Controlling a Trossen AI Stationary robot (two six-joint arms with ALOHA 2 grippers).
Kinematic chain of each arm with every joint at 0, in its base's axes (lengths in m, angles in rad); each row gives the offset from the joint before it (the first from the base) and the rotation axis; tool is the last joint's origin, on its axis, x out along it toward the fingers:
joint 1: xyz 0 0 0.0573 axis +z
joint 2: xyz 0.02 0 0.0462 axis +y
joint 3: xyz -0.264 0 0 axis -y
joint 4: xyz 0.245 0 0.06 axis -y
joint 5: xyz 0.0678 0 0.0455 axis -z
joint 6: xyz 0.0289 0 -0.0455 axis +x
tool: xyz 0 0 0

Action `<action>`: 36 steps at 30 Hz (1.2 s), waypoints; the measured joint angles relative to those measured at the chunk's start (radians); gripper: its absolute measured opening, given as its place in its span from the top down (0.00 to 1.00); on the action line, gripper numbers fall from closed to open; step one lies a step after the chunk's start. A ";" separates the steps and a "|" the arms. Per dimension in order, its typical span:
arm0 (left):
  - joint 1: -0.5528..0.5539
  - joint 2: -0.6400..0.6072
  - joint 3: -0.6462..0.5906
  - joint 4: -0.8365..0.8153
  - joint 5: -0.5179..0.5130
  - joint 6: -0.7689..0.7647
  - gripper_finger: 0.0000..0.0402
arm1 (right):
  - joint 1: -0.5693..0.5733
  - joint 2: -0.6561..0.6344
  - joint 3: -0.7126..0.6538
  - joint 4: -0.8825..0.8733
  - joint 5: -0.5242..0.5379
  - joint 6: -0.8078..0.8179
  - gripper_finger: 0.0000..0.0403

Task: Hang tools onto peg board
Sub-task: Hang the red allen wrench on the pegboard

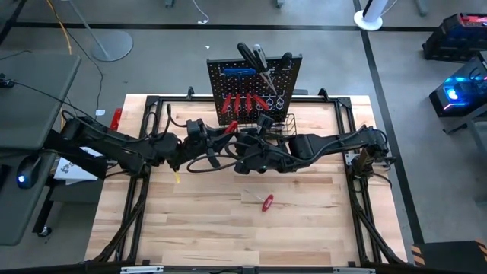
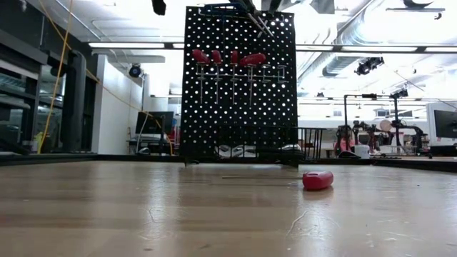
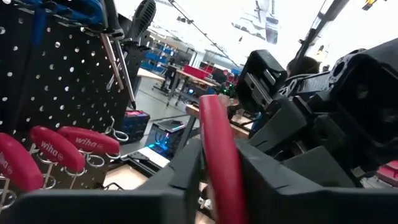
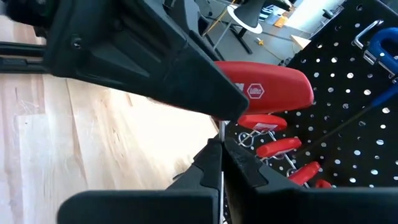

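The black peg board stands upright at the table's far edge, with red-handled tools hung in a row, a blue T-handle key and black screwdrivers above, and a wire basket at its foot. My left gripper and right gripper meet just in front of the board, both on one red-handled screwdriver. Another red-handled tool lies flat on the table nearer the front edge. My left gripper pinches the screwdriver's red handle between its two fingers, which lie across it. The tool is clear of the table. My right gripper is shut on a thin metal shaft just below the red handle. Its fingers come from the table's right side and lie across the shaft.
Both arms cross the middle of the table, close together, with cables looping under them. The wooden tabletop lies between the arms and the near edge. The arms' frames stand along the table's left and right edges.
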 joint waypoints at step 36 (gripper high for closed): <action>0.103 0.146 0.550 -1.115 0.435 0.420 0.90 | -0.047 -0.128 0.000 -0.149 -0.550 0.143 0.53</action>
